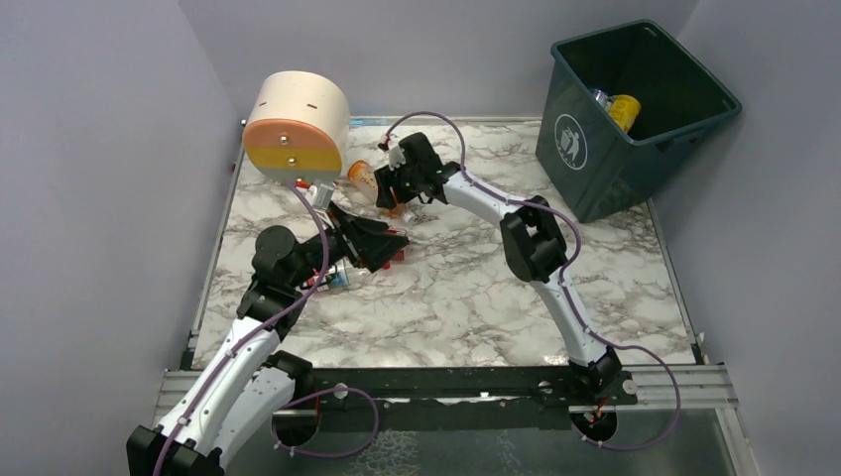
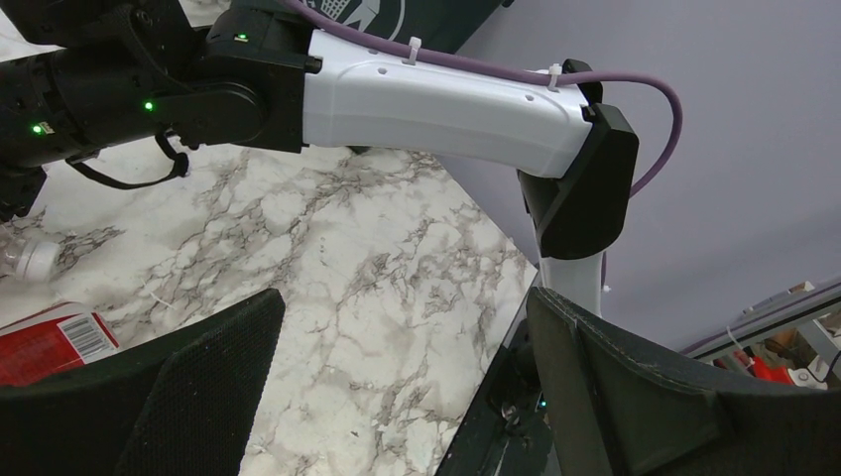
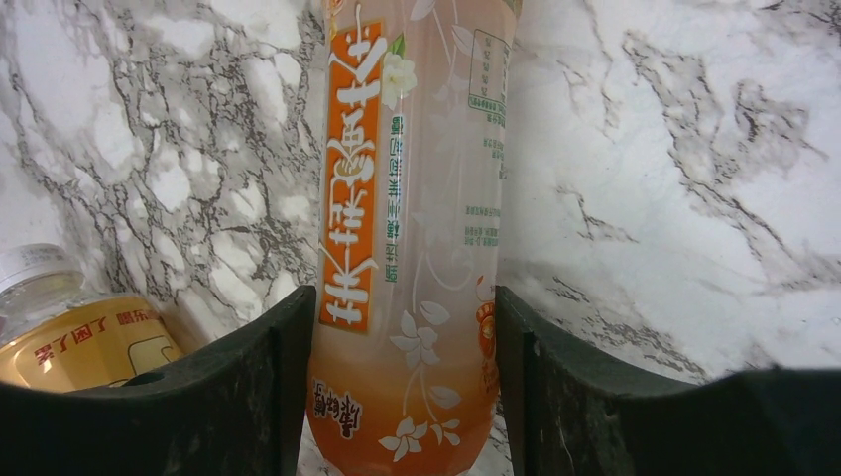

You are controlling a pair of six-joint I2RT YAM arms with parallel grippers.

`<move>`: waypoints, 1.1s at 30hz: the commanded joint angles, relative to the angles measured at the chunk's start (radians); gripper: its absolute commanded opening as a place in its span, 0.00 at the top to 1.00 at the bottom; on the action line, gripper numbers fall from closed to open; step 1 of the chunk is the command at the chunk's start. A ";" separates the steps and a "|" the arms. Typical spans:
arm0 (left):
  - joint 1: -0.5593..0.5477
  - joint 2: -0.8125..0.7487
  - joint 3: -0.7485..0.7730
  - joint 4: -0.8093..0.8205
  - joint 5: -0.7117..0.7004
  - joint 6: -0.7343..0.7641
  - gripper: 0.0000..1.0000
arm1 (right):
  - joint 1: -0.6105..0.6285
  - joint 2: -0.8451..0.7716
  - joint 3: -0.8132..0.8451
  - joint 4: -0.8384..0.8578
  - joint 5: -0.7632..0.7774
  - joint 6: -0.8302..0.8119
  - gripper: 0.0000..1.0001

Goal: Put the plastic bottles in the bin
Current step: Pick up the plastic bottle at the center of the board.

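so my table (image 1: pixel 466 297) is white marble with grey veins; over in its far left corner there's a cream cylinder (image 1: pixel 296 124) tipped on its side, orange and yellow face looking back my way; pale lilac walls (image 1: pixel 99 198) box it in; metal rail (image 1: pixel 446 382) runs along the near edge

In the right wrist view the orange bottle (image 3: pixel 412 248) runs off the top edge, hiding its cap, and the yellow-labelled bottle (image 3: pixel 69 337) is cut by the left edge. In the left wrist view the red-labelled bottle (image 2: pixel 50 342) shows only a corner.
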 commanded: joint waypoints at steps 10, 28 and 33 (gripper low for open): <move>-0.002 -0.035 0.000 0.004 0.000 -0.009 0.01 | -0.002 -0.162 -0.025 -0.033 0.159 -0.032 0.44; -0.003 -0.034 0.003 -0.003 -0.007 -0.023 0.01 | -0.090 -0.427 -0.117 -0.087 0.207 0.005 0.44; -0.003 -0.029 -0.016 0.010 -0.006 -0.034 0.01 | -0.112 -0.499 -0.121 -0.103 0.214 0.001 0.44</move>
